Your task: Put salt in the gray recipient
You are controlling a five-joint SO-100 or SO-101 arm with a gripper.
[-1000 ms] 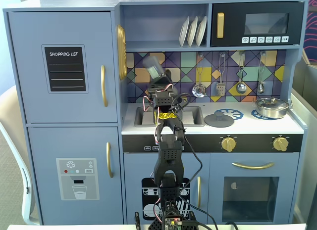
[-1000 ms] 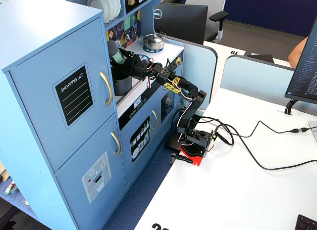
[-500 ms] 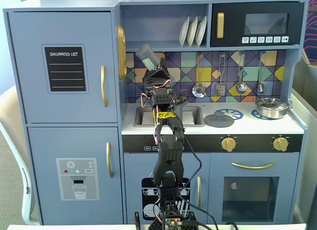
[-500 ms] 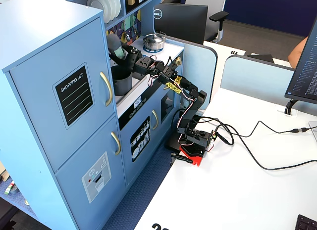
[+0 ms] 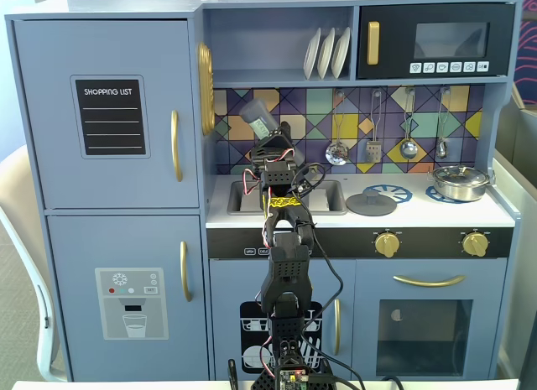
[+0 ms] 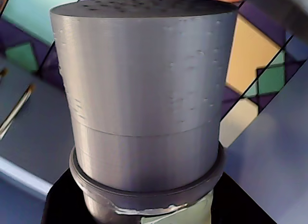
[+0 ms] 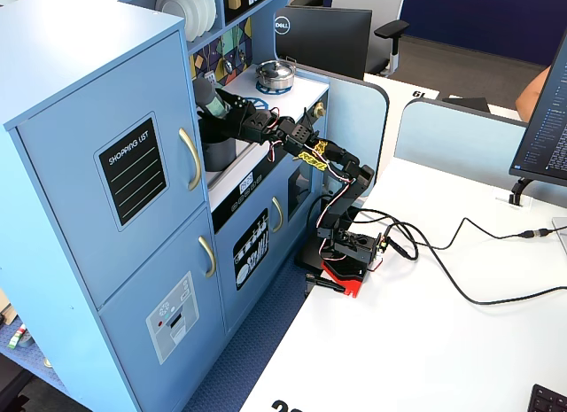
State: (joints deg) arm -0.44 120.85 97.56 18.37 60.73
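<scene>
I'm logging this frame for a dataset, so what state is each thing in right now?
Salt shaker: held up off the counter, tilted, above the sink area.
Gripper: shut on the salt shaker.
Gray pot: upright under the shaker; contents not visible.
Flat lid: lying on the counter, off any pot.
Silver pan: on the right burner, lid on.
Cabinet doors: closed.

Shelf point(image 5: 256, 75) overhead (fridge wall point(image 5: 204, 138) left) crowds sink point(image 5: 243, 197).
</scene>
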